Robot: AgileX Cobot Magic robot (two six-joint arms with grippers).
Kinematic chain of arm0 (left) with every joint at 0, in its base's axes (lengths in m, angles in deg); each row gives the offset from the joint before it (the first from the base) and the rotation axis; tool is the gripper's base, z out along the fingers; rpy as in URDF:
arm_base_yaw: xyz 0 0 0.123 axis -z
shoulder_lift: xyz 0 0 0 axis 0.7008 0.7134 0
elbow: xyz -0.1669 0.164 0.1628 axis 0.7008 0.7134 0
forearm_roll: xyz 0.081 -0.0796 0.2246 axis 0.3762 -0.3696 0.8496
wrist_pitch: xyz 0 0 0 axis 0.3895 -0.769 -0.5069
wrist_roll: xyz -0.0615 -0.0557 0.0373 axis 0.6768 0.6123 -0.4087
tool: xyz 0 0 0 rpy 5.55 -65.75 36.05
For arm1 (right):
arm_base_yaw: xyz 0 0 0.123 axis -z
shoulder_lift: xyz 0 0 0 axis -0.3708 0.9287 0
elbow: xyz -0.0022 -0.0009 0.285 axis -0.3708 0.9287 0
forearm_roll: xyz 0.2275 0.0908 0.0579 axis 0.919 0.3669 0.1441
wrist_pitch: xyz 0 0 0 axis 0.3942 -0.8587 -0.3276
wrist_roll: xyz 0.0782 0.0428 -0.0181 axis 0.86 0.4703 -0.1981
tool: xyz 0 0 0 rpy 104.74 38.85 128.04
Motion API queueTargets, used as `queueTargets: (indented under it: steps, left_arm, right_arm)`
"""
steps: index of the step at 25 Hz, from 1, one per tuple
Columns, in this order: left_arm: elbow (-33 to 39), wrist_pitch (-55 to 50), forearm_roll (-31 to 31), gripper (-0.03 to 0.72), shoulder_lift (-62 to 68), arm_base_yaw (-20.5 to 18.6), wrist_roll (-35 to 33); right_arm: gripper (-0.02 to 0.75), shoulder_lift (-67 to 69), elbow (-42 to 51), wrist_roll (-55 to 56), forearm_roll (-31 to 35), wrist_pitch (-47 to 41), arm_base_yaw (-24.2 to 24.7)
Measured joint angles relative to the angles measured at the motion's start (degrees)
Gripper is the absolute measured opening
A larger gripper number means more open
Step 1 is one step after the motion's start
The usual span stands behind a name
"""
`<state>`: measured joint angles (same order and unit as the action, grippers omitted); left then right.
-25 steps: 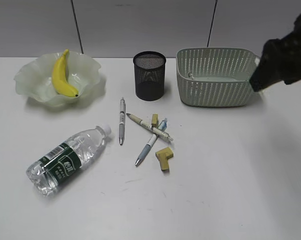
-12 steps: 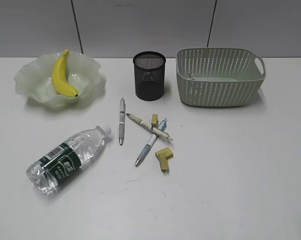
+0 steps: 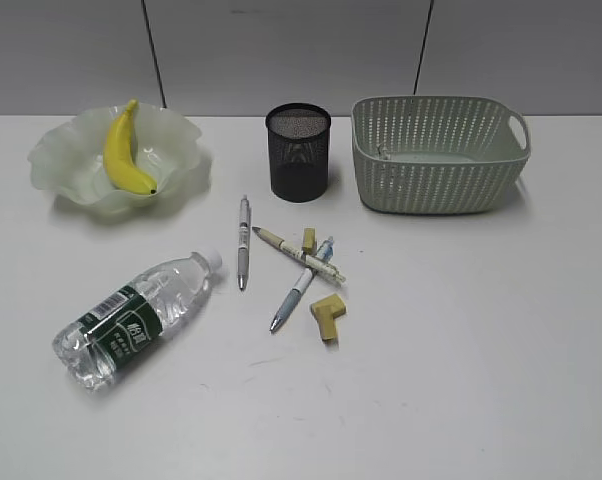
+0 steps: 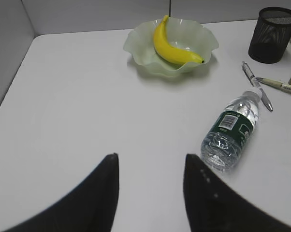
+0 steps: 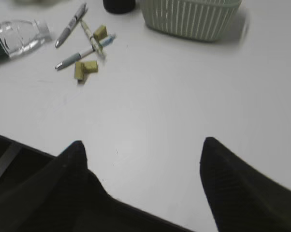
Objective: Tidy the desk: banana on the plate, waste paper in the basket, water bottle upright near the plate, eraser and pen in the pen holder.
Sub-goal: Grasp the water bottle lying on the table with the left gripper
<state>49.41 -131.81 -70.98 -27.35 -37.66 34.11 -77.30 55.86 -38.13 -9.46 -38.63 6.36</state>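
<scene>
We found the banana (image 3: 126,152) lying in the plate (image 3: 71,160) at the far left of the desk (image 3: 461,350). The water bottle (image 3: 136,318) lay on its side in front of the plate, well apart from it, cap pointing toward the pens. The pen holder (image 3: 299,152) stood upright at the back, just left of the basket (image 3: 439,155); inside the basket we could make out only a small pale scrap near its left wall, too unclear to name. Three pens (image 3: 244,242) lay loose in front of the pen holder, two of them crossing. A small eraser piece (image 3: 309,239) touched the crossed pens, and an L-shaped eraser (image 3: 327,316) lay just beside them.

Left gripper (image 4: 151,169) hovered over bare desk near the bottle, fingers apart, holding nothing. Right gripper (image 5: 143,154) hovered over bare desk, fingers wide apart, also empty.
</scene>
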Motion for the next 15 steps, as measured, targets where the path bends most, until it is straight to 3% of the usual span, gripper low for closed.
queueTargets:
  steps: [10, 15]
  left_arm:
    - [-0.6, 1.9, 0.4, 0.323, 2.2, 0.0, -0.1]
    - [-1.2, 13.0, -6.1, 0.322, 12.4, 0.0, -1.4]
  right_arm:
    - [0.572, -4.8, 0.0, 3.5, -3.6, -0.2, 0.0]
    - [0.572, -4.8, 0.0, 3.6, -3.8, -0.1, 0.0]
